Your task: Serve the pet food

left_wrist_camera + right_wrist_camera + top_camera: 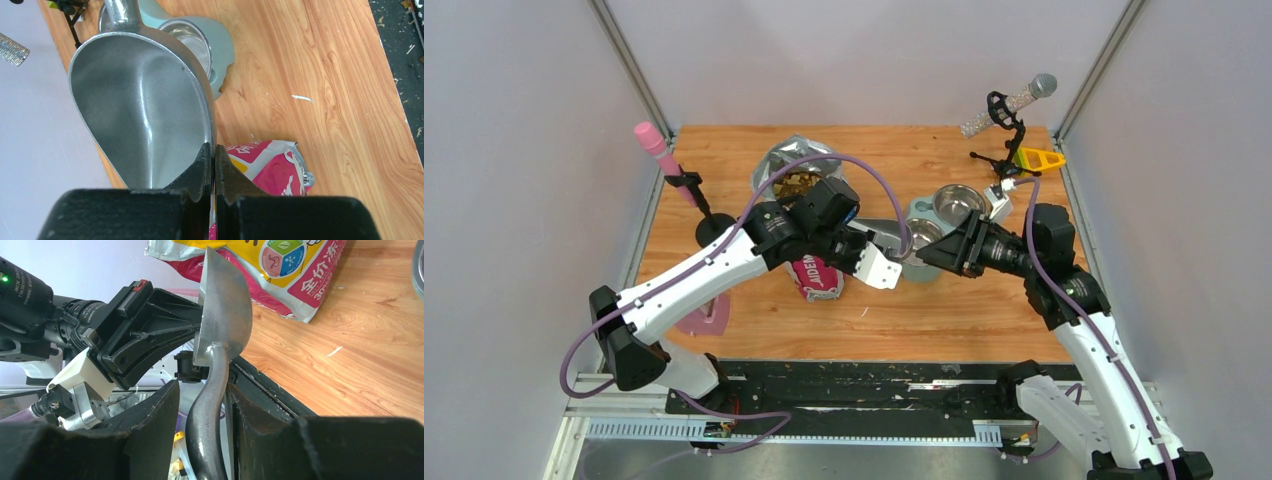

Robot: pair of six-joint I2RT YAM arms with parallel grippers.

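Observation:
The pet food [799,183] shows as brown kibble inside the open silver-lined bag [817,278], which lies at the table's middle. My left gripper [860,243] is shut on the rim of the grey scoop [882,235]. In the left wrist view the scoop [140,105] is empty, and its thin edge runs between my left gripper's [214,150] closed fingers. My right gripper [924,255] stands around the scoop's handle [210,410]. In the right wrist view that gripper [202,390] is open: one finger is against the handle and a gap shows on the other side.
A teal double feeder [921,212] with two steel bowls [960,203] stands right of the bag, just beyond the scoop. A pink microphone on a stand [656,143] is at the left and a silver one [1014,100] at the back right, next to a yellow piece [1039,158].

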